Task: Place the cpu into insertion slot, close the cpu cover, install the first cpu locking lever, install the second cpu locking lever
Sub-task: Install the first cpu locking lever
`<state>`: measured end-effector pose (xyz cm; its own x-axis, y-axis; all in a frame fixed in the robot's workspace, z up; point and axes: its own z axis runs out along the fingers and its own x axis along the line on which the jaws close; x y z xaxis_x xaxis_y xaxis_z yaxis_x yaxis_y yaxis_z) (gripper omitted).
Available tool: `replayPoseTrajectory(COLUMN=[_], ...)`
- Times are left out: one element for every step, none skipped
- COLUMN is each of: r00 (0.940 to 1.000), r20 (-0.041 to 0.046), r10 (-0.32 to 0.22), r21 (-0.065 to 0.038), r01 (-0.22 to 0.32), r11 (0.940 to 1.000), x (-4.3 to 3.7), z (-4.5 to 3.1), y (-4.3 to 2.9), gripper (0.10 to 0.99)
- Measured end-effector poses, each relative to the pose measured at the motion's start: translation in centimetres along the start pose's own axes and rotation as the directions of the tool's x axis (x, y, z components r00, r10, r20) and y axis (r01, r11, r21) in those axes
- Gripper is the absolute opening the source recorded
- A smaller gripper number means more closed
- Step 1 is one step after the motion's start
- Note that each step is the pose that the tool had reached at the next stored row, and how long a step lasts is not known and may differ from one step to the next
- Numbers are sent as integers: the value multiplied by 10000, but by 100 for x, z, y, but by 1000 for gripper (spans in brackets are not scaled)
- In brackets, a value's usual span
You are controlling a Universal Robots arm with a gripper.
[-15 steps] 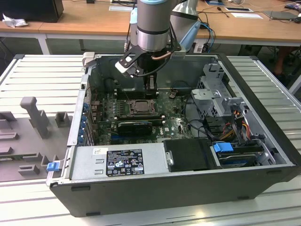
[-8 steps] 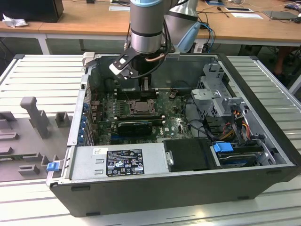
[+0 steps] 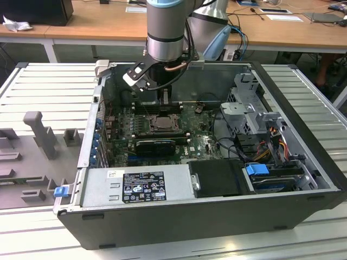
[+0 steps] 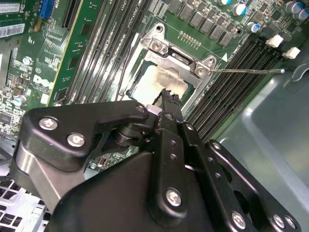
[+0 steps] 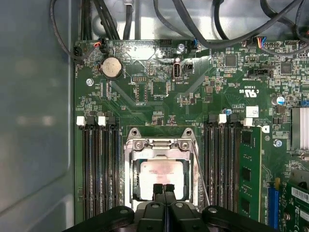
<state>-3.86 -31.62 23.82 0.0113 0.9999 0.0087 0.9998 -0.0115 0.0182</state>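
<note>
The cpu (image 5: pixel 161 173) lies flat in the insertion slot (image 3: pixel 162 122), its silver-grey top smeared with paste. The cpu cover (image 5: pixel 161 144) appears to lie down around it as a metal frame, its window showing the chip. My gripper (image 5: pixel 164 188) is shut, with its two black fingertips pressed together just over the chip's edge and nothing held between them. In the second wrist view the gripper (image 4: pixel 166 95) hangs over the cpu (image 4: pixel 157 79), close to the cover (image 4: pixel 181 60). A thin locking lever (image 4: pixel 251 71) sticks out sideways from the socket. In the first wrist view this lever (image 5: pixel 200 174) runs slanted beside the frame.
Long black memory slots (image 5: pixel 99 169) flank the socket on both sides. A black card (image 3: pixel 156 145) sits in front of it. The labelled power supply (image 3: pixel 135 187), drive cage (image 3: pixel 249 108) and loose cables (image 3: pixel 271 141) crowd the case. The case walls (image 3: pixel 303 141) stand high around the board.
</note>
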Motion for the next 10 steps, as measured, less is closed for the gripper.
replayPoseTrajectory(r00=[10000,10000,10000,10000,10000,10000,10000,10000,10000,10000], r20=[0,-1,-1,-1,-2,0,-1,-1,-1,1], r10=[0,0,0,0,0,0,0,0,0,0], r21=[0,0,-1,0,-1,0,-1,-1,-1,0], r01=[0,0,0,0,0,0,0,0,0,0], r11=[10000,10000,10000,10000,10000,10000,10000,10000,10000,10000], x=[0,1,1,1,1,1,1,1,1,1], z=[-29,-45,-62,-76,-85,-93,-99,-102,-104,-111], y=[1,1,1,1,2,2,2,2,2,2], gripper=[106,106,106,106,106,106,106,106,106,106])
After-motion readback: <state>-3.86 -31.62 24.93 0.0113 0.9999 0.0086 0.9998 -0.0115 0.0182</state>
